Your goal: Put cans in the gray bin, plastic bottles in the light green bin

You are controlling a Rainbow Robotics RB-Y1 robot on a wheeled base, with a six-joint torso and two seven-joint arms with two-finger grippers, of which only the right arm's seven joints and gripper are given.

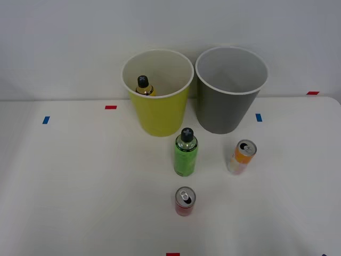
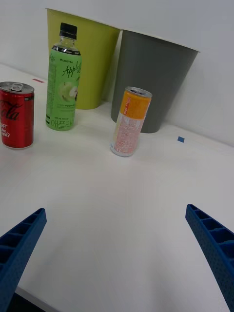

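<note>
Tool (image 2: 117, 253): your right tool sits closest to the wrist camera, its two blue ribbed fingers (image 2: 19, 248) spread wide apart and holding nothing, low over bare worktop.
Worktop (image 1: 80, 176): white surface carrying everything, with small red and blue tape marks scattered near its edges.
Light green bin (image 1: 159, 114): upright at the back of the worktop, to your left of the gray one, nearly touching it.
Gray bin (image 1: 224, 109): upright beside the light green bin, on your right; its light inside looks bare from the front view.
Green bottle (image 1: 185, 154): black cap, standing upright just in front of the gap between the two bins.
Golden yellow bottle (image 1: 144, 86): black cap, standing inside the light green bin against its left wall.
Orange-and-white can (image 1: 242, 157): upright in front of the gray bin, to the right of the green bottle; it stands nearest your tool in the wrist view.
Red can (image 1: 184, 201): shorter, upright, closest to you, straight in front of the green bottle and apart from it.
</note>
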